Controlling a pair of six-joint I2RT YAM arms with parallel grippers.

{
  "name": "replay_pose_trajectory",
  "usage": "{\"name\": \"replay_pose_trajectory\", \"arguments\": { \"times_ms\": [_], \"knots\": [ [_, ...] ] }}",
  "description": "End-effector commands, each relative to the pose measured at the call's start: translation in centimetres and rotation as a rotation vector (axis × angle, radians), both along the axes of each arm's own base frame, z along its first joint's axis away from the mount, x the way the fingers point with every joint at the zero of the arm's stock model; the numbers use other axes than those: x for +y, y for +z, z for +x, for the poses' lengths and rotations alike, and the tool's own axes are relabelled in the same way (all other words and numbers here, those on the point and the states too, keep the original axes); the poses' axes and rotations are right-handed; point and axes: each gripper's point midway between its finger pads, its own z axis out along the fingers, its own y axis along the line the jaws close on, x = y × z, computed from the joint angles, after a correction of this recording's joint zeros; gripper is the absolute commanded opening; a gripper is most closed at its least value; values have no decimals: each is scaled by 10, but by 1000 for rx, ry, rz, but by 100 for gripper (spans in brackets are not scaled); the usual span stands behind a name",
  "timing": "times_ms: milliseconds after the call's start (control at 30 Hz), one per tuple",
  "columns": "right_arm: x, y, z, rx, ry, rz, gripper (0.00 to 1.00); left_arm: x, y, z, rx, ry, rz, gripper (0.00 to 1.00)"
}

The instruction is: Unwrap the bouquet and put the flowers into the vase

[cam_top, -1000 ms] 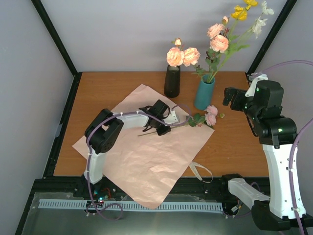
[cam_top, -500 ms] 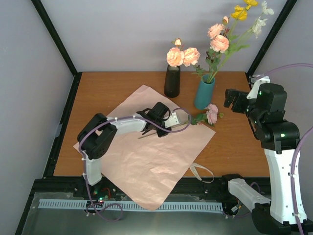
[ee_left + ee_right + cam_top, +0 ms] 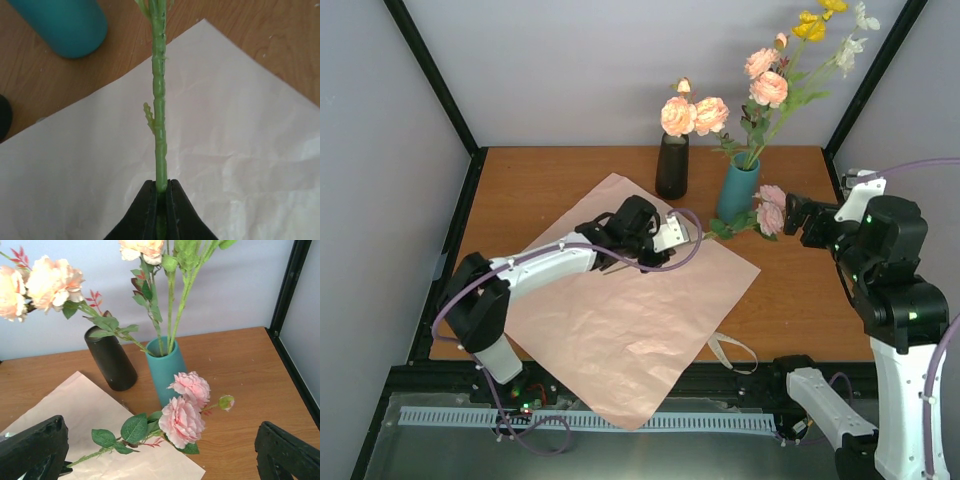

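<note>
The left gripper (image 3: 161, 187) pinches the thin green stem (image 3: 159, 100) of the soft pink rose flower (image 3: 182, 420). It is held over the crinkled pink paper sheet (image 3: 620, 320), beside the round teal vase (image 3: 165, 371). The right gripper (image 3: 798, 216) gapes empty. The flower is light and probably floppy, so hold the stem low.

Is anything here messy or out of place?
Yes. The pink paper lies crooked, one corner hanging over the near edge of the table, with a beige ribbon loose beside it. One pink flower sits outside the teal vase, its stem pinched in the left tool.
</note>
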Motion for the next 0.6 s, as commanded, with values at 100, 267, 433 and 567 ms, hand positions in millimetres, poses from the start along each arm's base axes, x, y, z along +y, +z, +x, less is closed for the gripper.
{"name": "replay_pose_trajectory", "arguments": {
  "times_ms": [100, 267, 433, 567],
  "knots": [
    [24, 34, -32, -158, 153, 61, 100, -3, 66, -33, 24, -13, -141, 0],
    [55, 63, -66, -306, 361, 129, 100, -8, 128, -46, 78, 16, -353, 0],
    [77, 71, -86, -367, 507, 192, 100, -12, 174, -52, 133, 37, -501, 0],
    [92, 70, -89, -352, 605, 249, 98, -14, 209, -56, 143, 25, -581, 0]
  ]
}}
